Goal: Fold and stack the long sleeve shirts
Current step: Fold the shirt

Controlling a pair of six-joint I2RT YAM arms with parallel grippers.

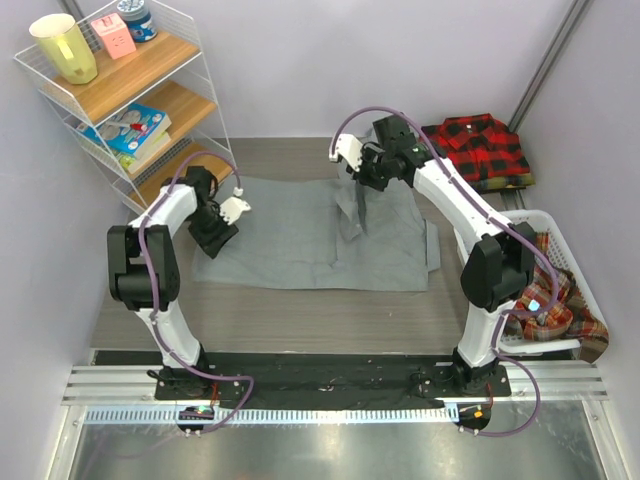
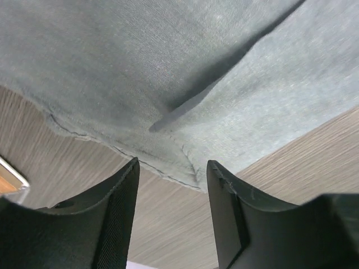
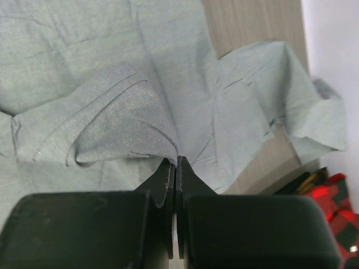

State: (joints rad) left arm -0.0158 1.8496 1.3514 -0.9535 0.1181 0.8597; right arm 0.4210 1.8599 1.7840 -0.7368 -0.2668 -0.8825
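Observation:
The grey shirt (image 1: 290,235) lies spread flat on the table's middle. My right gripper (image 1: 358,180) is shut on a fold of it near its far middle and holds that fold lifted, so a strip of cloth hangs down. In the right wrist view the shut gripper (image 3: 175,161) pinches the grey cloth (image 3: 101,112). My left gripper (image 1: 216,238) is open and empty over the shirt's left edge. In the left wrist view the gripper (image 2: 173,168) frames the shirt's hem (image 2: 168,67) and bare table. A red-and-black checked shirt (image 1: 482,148) lies folded at the back right. Plaid shirts (image 1: 556,300) fill the basket.
A white basket (image 1: 553,222) stands at the right edge of the table. A wire shelf (image 1: 150,110) with a yellow jug, books and boxes stands at the back left. A wall corner rail runs behind the red shirt.

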